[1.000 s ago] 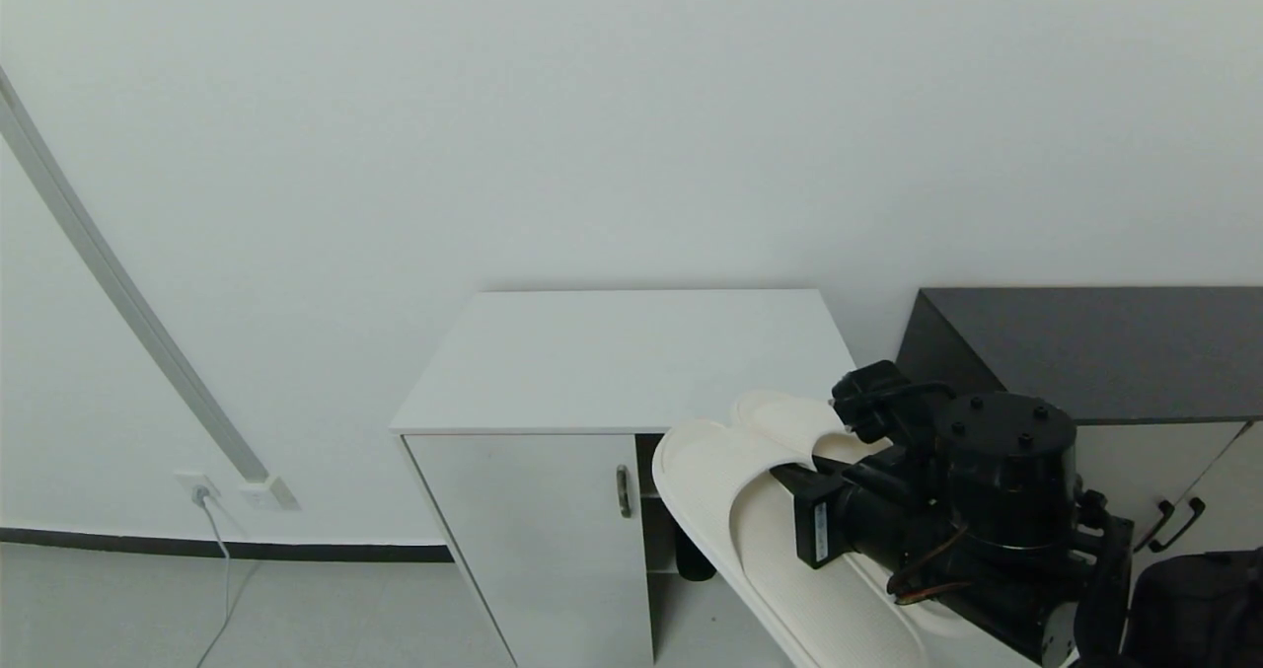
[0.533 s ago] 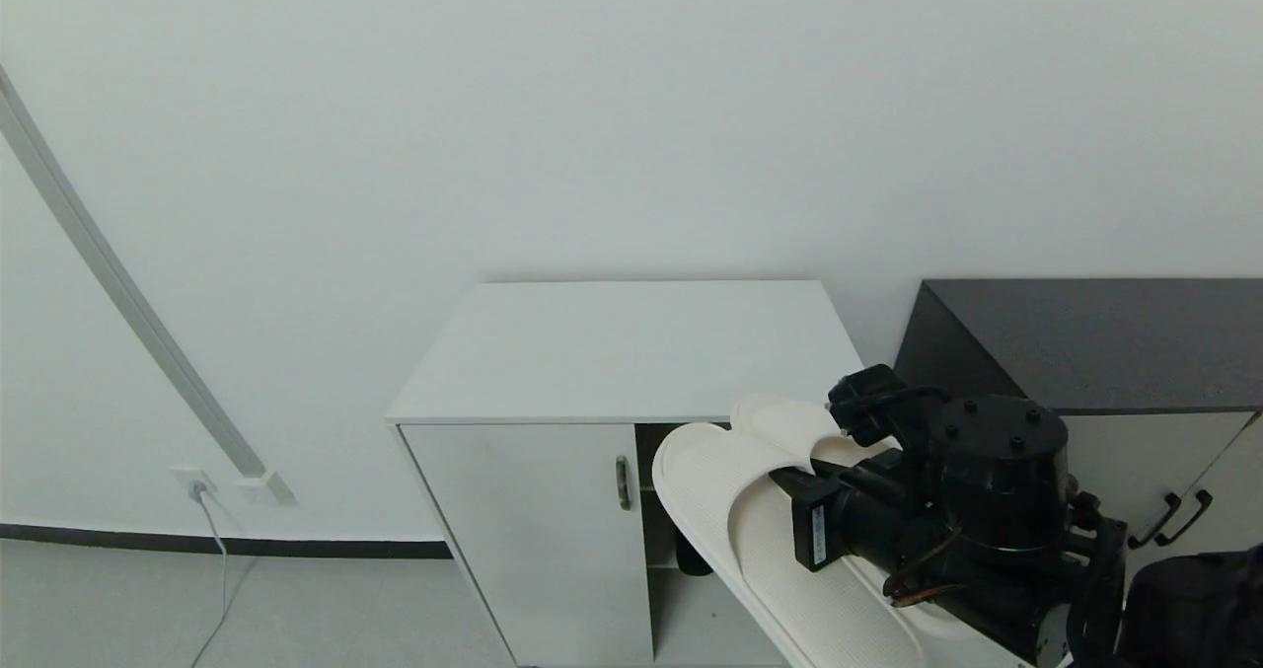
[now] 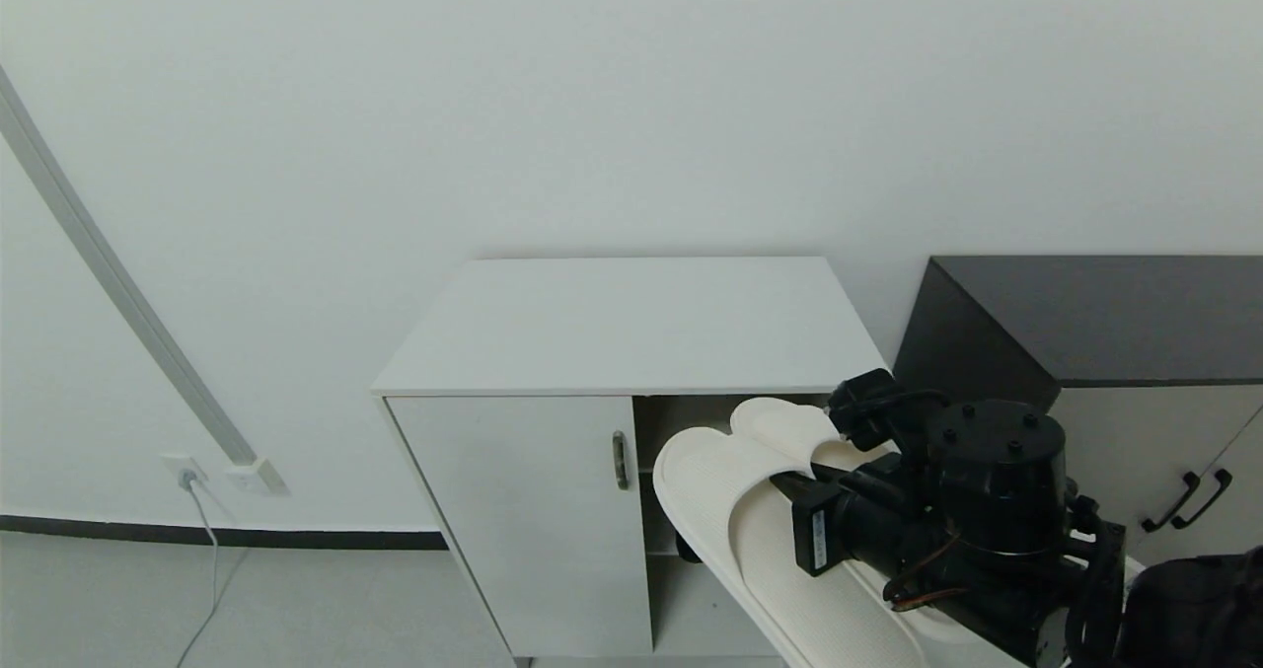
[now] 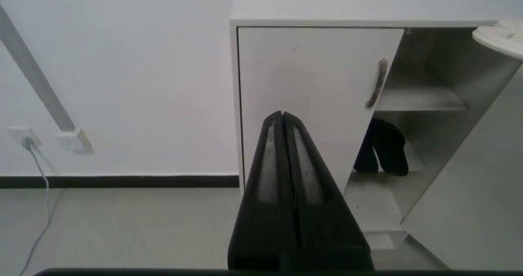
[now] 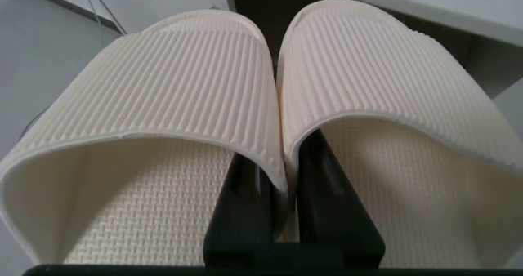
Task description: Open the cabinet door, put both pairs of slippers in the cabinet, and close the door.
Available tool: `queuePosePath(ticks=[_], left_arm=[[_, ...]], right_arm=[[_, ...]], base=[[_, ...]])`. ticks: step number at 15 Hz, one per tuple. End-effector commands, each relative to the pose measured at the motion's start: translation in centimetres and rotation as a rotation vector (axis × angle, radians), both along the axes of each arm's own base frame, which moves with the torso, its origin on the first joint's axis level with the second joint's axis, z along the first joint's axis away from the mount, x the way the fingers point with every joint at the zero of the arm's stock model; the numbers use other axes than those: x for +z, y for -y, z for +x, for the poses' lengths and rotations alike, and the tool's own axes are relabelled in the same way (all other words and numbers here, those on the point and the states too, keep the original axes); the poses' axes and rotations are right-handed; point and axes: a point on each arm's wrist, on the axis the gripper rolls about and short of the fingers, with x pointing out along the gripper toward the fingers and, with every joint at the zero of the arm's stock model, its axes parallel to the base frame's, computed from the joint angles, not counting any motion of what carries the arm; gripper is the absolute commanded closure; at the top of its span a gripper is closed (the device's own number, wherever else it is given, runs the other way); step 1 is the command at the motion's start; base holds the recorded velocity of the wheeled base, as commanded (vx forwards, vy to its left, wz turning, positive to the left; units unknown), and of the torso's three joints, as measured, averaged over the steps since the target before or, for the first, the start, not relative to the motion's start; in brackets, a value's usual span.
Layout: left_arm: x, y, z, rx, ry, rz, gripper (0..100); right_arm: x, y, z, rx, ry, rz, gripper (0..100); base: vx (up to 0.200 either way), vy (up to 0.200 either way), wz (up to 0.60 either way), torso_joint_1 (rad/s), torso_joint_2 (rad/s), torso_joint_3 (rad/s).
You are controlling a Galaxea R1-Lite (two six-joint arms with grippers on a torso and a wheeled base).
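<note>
Second pair on its way in: the right gripper [image 5: 284, 196], nearest the onlooker, has its fingers clamped on the adjoining inner edges of the white slippers [image 3: 735, 510]. It holds them side by side just in front of the cabinet [image 3: 612, 323]. Their toes are tilted up toward the open right half. The right arm reaches forward toward that opening, wrist level with the upper part of the cabinet front, and the toes appear to sit at the mouth of the opening rather than inside it. The left gripper [image 4: 283, 122], fingers pressed together on nothing, points at the cabinet's closed left door [image 3: 523, 510] from well short of it. Past the door's handle [image 3: 620, 460], a pair of dark slippers [image 4: 382, 145] stands inside the cabinet under its upper shelf, so the first pair looks stowed and the door-opening step done. The next move, as it appears, calls for pushing the white pair through the gap, clear of the closed door's edge and the underside of the cabinet top. The gripper would then set them on a shelf and let go, with the door left to shut.
</note>
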Motion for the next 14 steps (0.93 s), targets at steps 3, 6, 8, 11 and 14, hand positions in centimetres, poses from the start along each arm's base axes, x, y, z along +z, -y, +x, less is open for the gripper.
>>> queuePosePath(ticks=[3,6,8,11,14], left_arm=[[0.00,0.00,0.01,0.000,-0.002,0.000,100],[0.00,0.00,0.01,0.000,-0.002,0.000,100],[0.00,0.00,0.01,0.000,-0.002,0.000,100],[0.00,0.00,0.01,0.000,-0.002,0.000,100],[0.00,0.00,0.01,0.000,-0.002,0.000,100]], right_arm=[[-0.04,0.00,0.03,-0.001,-0.001,-0.001,100],[-0.14,0.06,-0.03,-0.001,-0.004,-0.004,100],[-0.18,0.08,-0.04,-0.001,-0.005,-0.005,100],[-0.18,0.08,-0.04,-0.001,-0.005,-0.005,100],[-0.32,0.04,0.00,-0.001,-0.008,-0.009,100]], base=[[0.000,0.000,0.00,-0.202,0.47,0.272],[0.000,0.000,0.00,-0.232,0.55,0.307],[0.000,0.000,0.00,-0.217,0.54,0.313],[0.000,0.000,0.00,-0.207,0.53,0.326],[0.000,0.000,0.00,-0.199,0.51,0.326]])
